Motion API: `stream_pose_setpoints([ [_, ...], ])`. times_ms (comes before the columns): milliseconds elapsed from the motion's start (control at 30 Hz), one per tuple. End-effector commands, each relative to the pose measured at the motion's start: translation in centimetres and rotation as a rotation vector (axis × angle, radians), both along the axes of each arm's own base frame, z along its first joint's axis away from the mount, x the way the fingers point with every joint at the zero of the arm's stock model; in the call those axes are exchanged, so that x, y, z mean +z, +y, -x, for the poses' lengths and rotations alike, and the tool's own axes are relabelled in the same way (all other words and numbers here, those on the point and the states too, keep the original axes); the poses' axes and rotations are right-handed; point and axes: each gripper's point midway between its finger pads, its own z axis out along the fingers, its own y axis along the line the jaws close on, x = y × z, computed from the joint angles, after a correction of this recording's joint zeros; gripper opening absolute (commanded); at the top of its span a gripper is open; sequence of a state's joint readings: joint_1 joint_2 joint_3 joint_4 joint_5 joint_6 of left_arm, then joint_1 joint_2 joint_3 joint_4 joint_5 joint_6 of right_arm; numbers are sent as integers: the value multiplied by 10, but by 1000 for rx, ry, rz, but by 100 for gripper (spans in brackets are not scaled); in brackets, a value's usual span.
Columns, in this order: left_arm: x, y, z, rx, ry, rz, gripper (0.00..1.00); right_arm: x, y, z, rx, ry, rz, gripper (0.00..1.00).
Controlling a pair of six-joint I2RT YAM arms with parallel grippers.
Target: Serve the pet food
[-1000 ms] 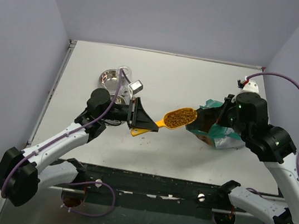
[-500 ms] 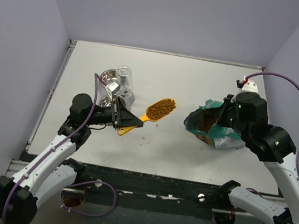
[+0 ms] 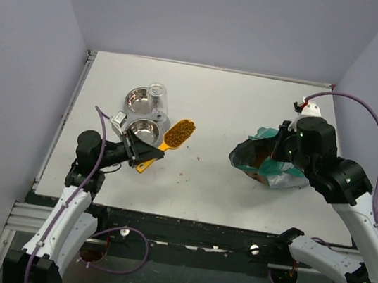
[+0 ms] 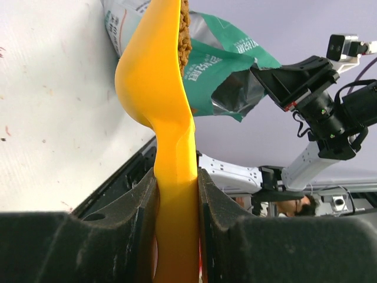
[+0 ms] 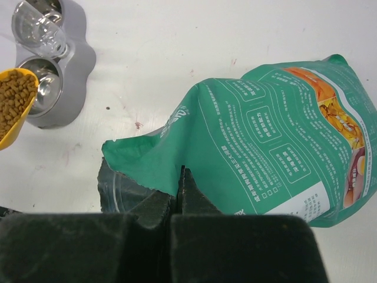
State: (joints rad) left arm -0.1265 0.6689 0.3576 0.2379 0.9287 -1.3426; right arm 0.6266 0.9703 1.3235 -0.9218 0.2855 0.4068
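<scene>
The pet food fills the head of an orange scoop held level just right of the near bowl of a grey double-bowl feeder. My left gripper is shut on the scoop's handle. In the left wrist view the handle is squeezed between both pads, and kibble shows at the scoop's rim. My right gripper is shut on the torn top edge of the teal bag. The right wrist view shows its jaws pinching the bag, with the scoop's kibble by the feeder.
A clear bottle stands on the feeder between its two steel bowls. A few spilled pellets lie on the white table between feeder and bag. Walls close in the table on the left, back and right.
My left arm has drawn back to the left, carrying the filled scoop from beside the bag's mouth over to the feeder. The right gripper and the bag have barely moved.
</scene>
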Motion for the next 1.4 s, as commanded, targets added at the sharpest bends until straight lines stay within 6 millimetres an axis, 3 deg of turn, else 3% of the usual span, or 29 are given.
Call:
stream_pose_setpoints([
  [0,-8,13,-2,65,-49,-4,0,25,14,-4,60,-90,-74,0],
  [767,-74,78,-28,430,75,-78,0,16,26,-6,121,-72,-63,0],
  [1367,-115,101,-38,533,330,-134,0,14,22,1,112,-76,-88,0],
])
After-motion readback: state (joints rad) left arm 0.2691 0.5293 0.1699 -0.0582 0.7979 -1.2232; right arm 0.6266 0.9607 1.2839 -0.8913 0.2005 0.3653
